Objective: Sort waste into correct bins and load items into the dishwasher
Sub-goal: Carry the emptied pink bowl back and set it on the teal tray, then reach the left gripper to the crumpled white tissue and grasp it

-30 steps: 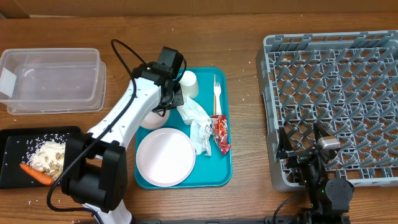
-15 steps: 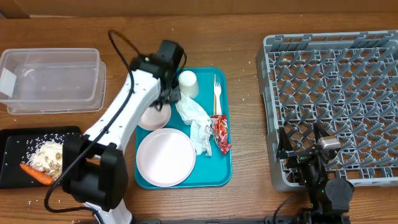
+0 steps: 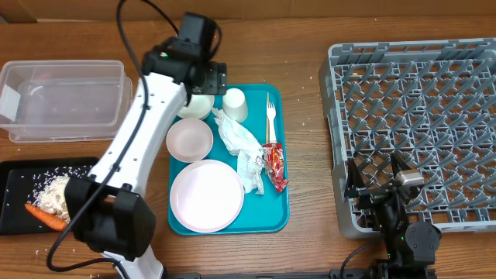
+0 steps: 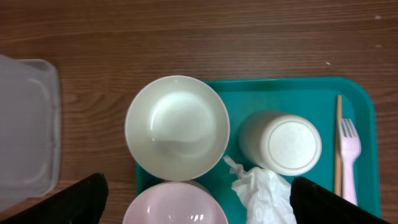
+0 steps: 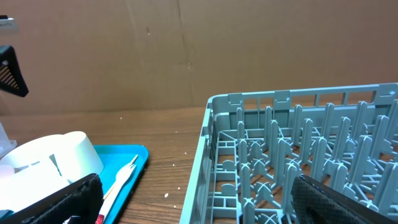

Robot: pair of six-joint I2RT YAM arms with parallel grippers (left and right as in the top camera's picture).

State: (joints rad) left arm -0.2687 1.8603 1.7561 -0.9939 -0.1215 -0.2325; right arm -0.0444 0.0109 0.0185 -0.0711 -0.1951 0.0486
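Taking 12 o'clock as the far side of the overhead view: nearest, at 5 o'clock, the right gripper (image 5: 196,180) sits against the near wall of the grey dish rack (image 3: 418,116). Its fingers (image 5: 56,202) are spread wide with nothing between them. At 8 o'clock the black tray (image 3: 12,186) holds the rice scraps (image 3: 54,190) and the carrot (image 3: 45,217), and its left end runs out of the picture.

The teal tray (image 3: 267,217) fills the centre. The plate (image 3: 206,195) is at its near left corner, with the crumpled napkins (image 3: 244,151) and red wrapper (image 3: 275,167) toward 3 o'clock of it. Just beyond the plate is the lower bowl (image 3: 190,139). A bare strip of counter (image 3: 310,155) separates the teal tray from the rack, a free lane running near to far.

Farther on stand the cup (image 3: 235,105) and, along the tray's right rim, the fork (image 3: 270,116). The second bowl (image 4: 177,127) lies across the tray's far left corner, part over teal, part over wood. The left gripper (image 4: 198,180) hovers above it, its fingers (image 4: 81,202) wide apart and touching nothing. The clear tub (image 3: 62,101) lies at 10 o'clock, a band of bare wood between it and that bowl.

A second ago the left fingers were nearly shut, low over the bowls. Since then they have opened and the wrist has drawn back toward 12 o'clock, so both bowls now show. The right arm has not moved.
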